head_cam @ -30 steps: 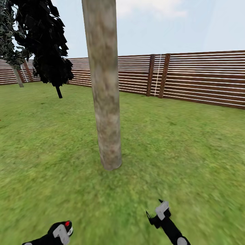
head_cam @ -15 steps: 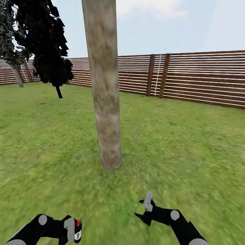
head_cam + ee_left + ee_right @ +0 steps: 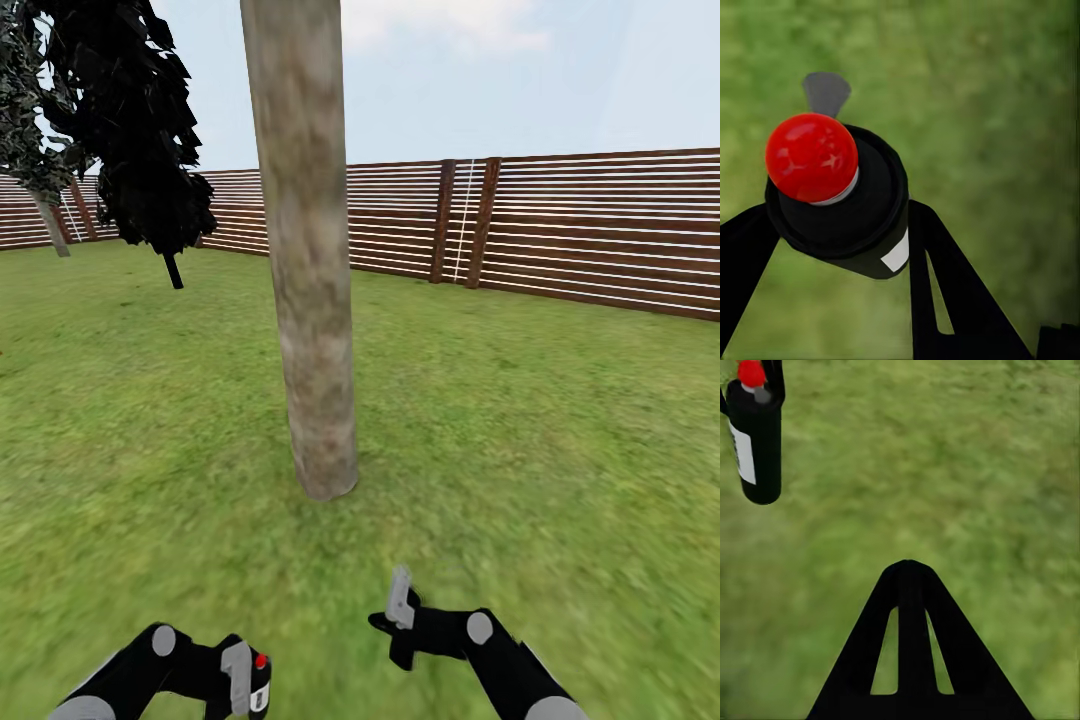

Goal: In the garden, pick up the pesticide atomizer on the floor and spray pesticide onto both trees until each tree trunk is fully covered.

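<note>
Head view first: a thick grey-beige mottled tree trunk [image 3: 315, 300] rises from the lawn [image 3: 560, 450] straight ahead of the robot, with a dark, near-black tree [image 3: 140, 130] off toward the brown slat fence [image 3: 600, 230] behind it. Low in the picture, the left claw [image 3: 243, 683] grips the pesticide atomizer [image 3: 252, 680], a black can with a red cap, held above the grass well short of the trunk's base; the right claw [image 3: 398, 618] hangs just beside it over the lawn, nothing between its fingers. Left wrist view: the atomizer [image 3: 840, 195] sits clamped between the two black fingers [image 3: 945, 292], red cap toward the camera, blurred grass beyond. Right wrist view: both black fingers [image 3: 911, 652] of the right claw, shut together, reach over the grass, and the atomizer [image 3: 754, 442] shows off to one side, upright, white label on its flank
</note>
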